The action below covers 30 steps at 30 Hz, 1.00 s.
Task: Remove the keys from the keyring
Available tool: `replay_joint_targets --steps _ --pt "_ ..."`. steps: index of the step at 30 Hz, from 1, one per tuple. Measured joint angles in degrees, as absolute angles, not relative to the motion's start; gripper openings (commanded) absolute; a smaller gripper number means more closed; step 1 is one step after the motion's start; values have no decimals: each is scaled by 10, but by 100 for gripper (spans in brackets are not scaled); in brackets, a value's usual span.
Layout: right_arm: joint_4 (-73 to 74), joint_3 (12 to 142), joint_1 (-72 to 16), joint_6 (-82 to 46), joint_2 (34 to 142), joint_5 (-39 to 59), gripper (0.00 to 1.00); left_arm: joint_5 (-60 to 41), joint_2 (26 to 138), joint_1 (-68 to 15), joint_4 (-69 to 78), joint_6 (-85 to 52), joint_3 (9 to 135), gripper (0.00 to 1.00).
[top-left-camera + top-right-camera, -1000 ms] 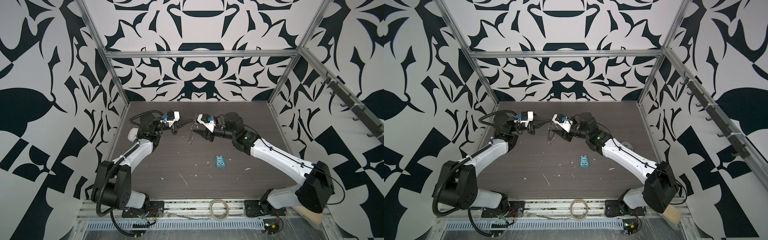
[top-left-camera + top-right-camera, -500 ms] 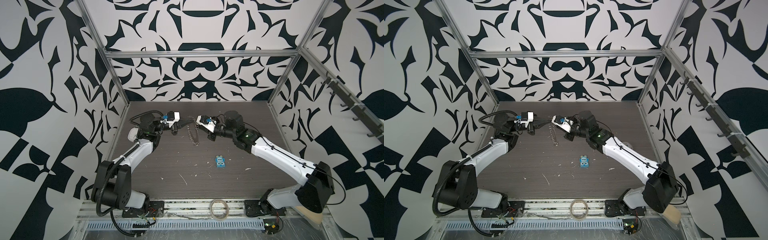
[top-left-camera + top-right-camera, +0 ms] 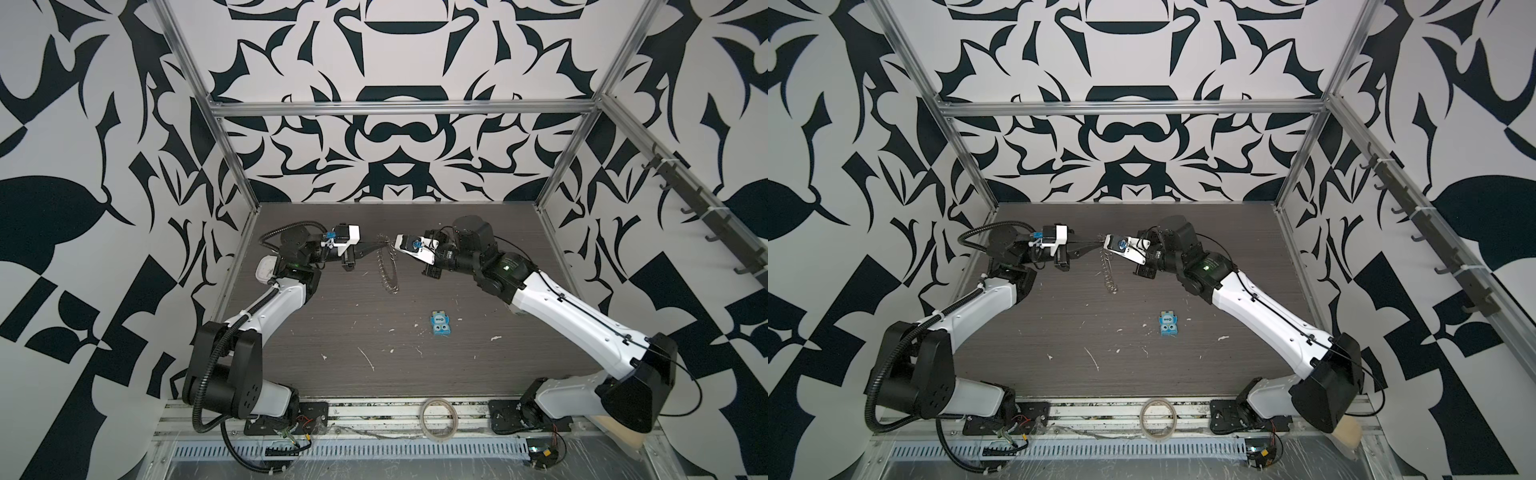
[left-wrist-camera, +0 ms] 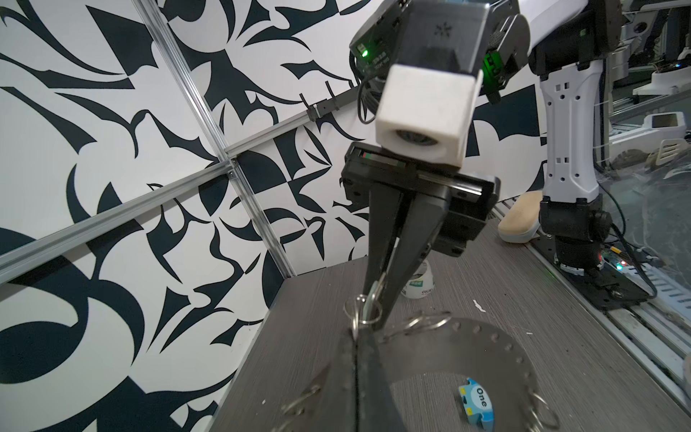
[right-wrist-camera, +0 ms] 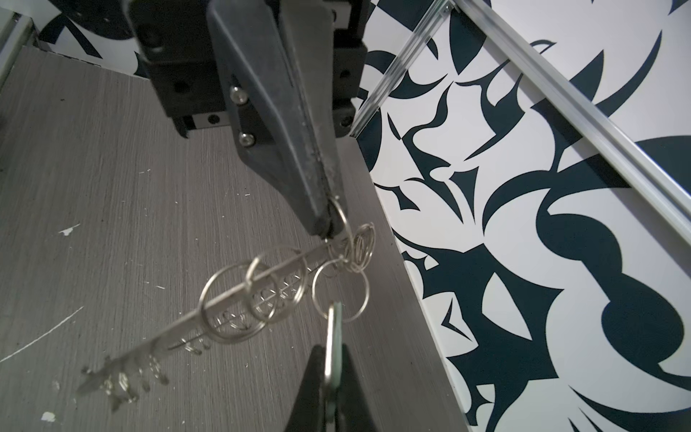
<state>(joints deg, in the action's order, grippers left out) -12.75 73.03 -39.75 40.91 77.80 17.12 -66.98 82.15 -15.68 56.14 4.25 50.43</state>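
Your right gripper (image 5: 329, 355) has closed since a second ago and now pinches the pale key (image 5: 334, 325); your left gripper (image 5: 326, 224) clamps the keyring (image 4: 467, 346) by its rim, hanging it clear of the surface, so the key, still linked to it, can be pulled free.

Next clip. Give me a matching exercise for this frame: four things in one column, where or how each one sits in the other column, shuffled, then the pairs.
Things:
1. key
2. keyring
3. blue packet
4. tape ring

States:
A. lying on the table
B. clamped at its rim by the left gripper
C. on the front rail, off the tabletop
D. pinched in the right gripper

Pairs: 1-D, 2-B, 3-A, 4-C
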Motion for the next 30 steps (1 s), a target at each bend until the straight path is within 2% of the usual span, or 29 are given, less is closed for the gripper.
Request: replay_joint_targets --steps 14,30 --pt "-221 804 -401 498 792 170 0 -687 820 -158 513 76 504 0" --pt "-287 875 -401 540 836 185 0 -713 802 -157 420 128 509 0"
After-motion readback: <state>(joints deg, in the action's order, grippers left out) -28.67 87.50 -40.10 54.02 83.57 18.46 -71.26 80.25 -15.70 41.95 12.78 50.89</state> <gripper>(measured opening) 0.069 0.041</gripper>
